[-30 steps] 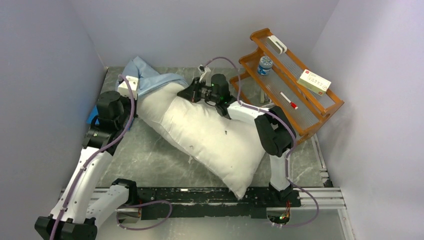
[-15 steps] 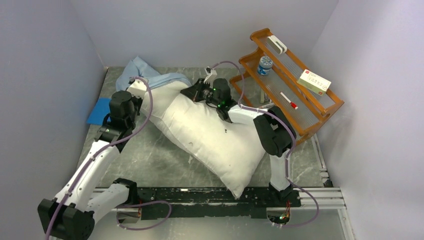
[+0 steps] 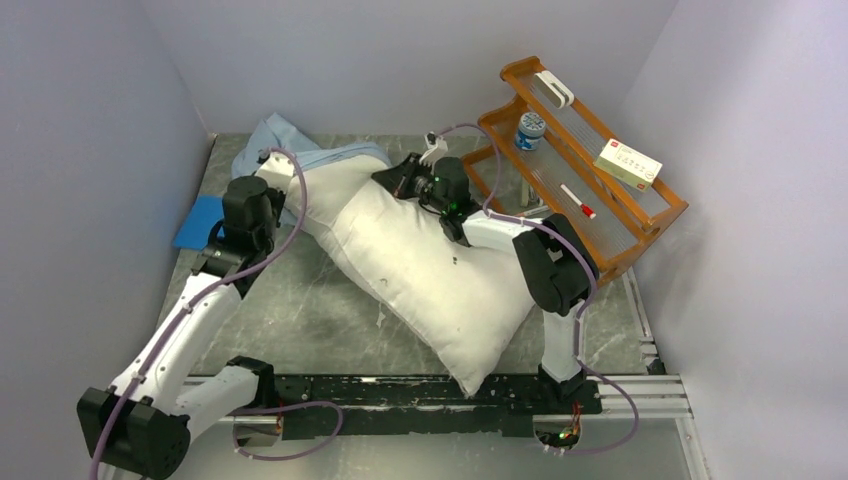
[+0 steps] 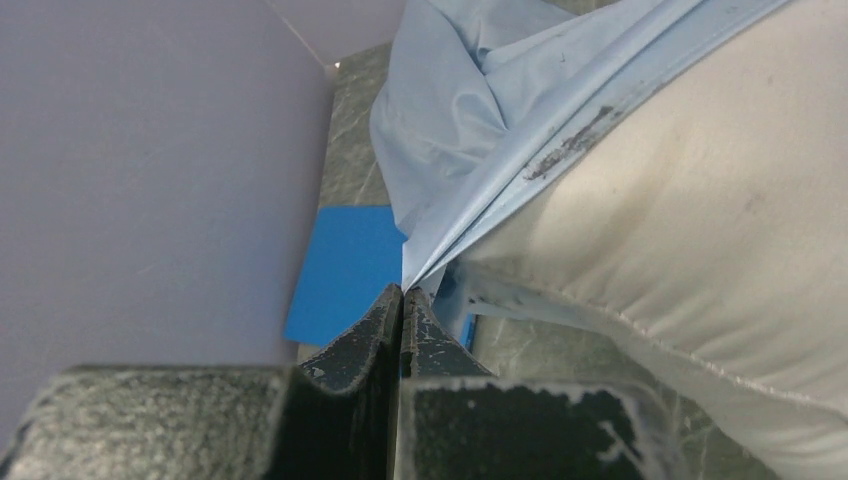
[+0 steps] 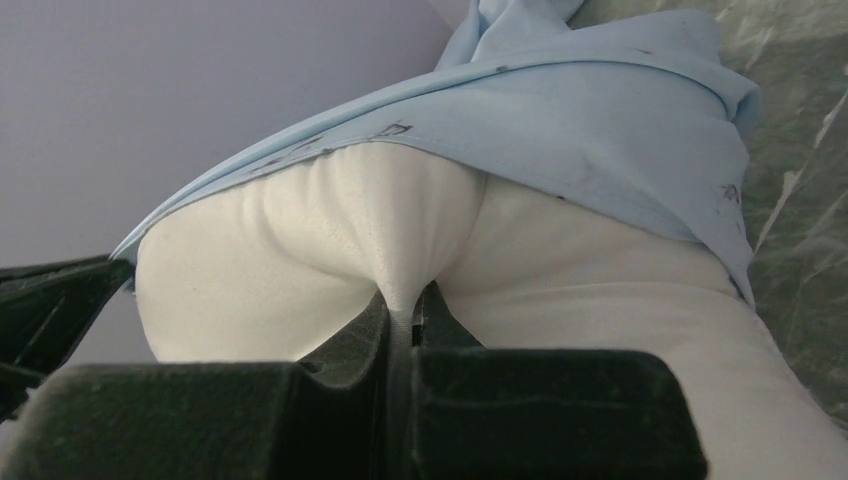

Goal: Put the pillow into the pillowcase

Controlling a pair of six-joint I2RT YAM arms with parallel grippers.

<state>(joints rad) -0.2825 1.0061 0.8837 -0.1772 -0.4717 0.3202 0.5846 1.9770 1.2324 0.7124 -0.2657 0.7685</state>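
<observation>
Found the table (image 3: 300, 310) taken up mostly by the pillow (image 3: 430, 270), sprawled slantwise just left of the rack (image 3: 640, 240), with one end close by the rack's left feet and the other reaching well to the near side of it. Saw the pillowcase (image 3: 275, 140) bunched farther left of the rack, beyond the pillow's far end, with its mouth drawn over that end alone. Judged the job barely begun: only the far end capped in blue, the whole long white body bare, and most of the sleeve crumpled rather than spread. Reckoned what was left to be pulling the hem along the full length of the pillow, away from the rack's far side, then settling the corners.

Found the left gripper (image 4: 402, 300) well left of the rack, clenched tight on the pillowcase's hem at the edge of its opening. Found the right gripper (image 5: 405, 310) just left of the rack, pinching a fold of the pillow's own white fabric right below the blue hem.

Noticed a flat blue mat (image 3: 197, 222) lying far left of the rack, beside the left arm. Spotted a box (image 3: 628, 162), a jar (image 3: 531, 130) and a pen (image 3: 578, 201) on the rack's shelves.
</observation>
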